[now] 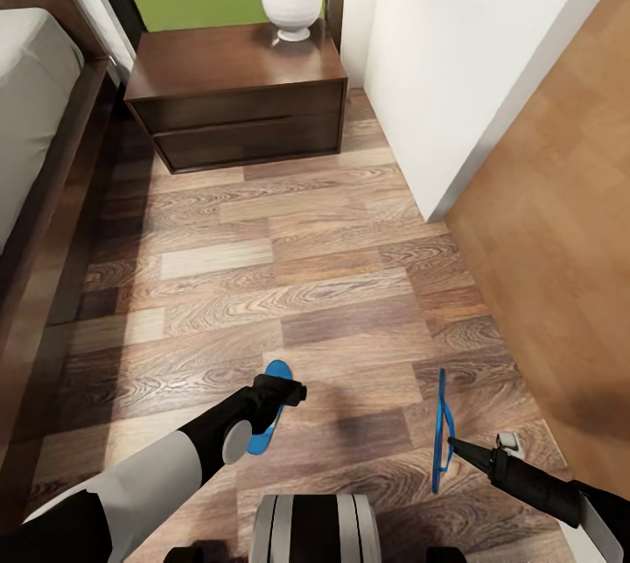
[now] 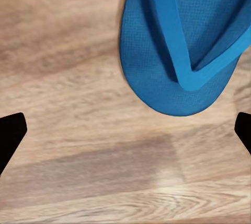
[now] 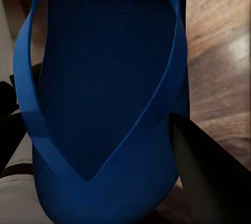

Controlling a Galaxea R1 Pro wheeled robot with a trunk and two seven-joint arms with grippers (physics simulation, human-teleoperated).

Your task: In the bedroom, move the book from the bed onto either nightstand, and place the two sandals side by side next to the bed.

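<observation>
Now the right gripper [image 1: 451,440] pinches one bright blue flip-flop [image 1: 440,432] on edge; the left gripper [image 1: 297,391] hangs open over the other blue flip-flop [image 1: 267,423], flat on wide brown wood floor [image 1: 289,283].

Both arms are white at the upper segments, turning black toward the wrists. The left arm [image 1: 206,445] carries a grey round joint cap. Bottom centre, a white-and-black banded trunk [image 1: 315,528] shows.
</observation>
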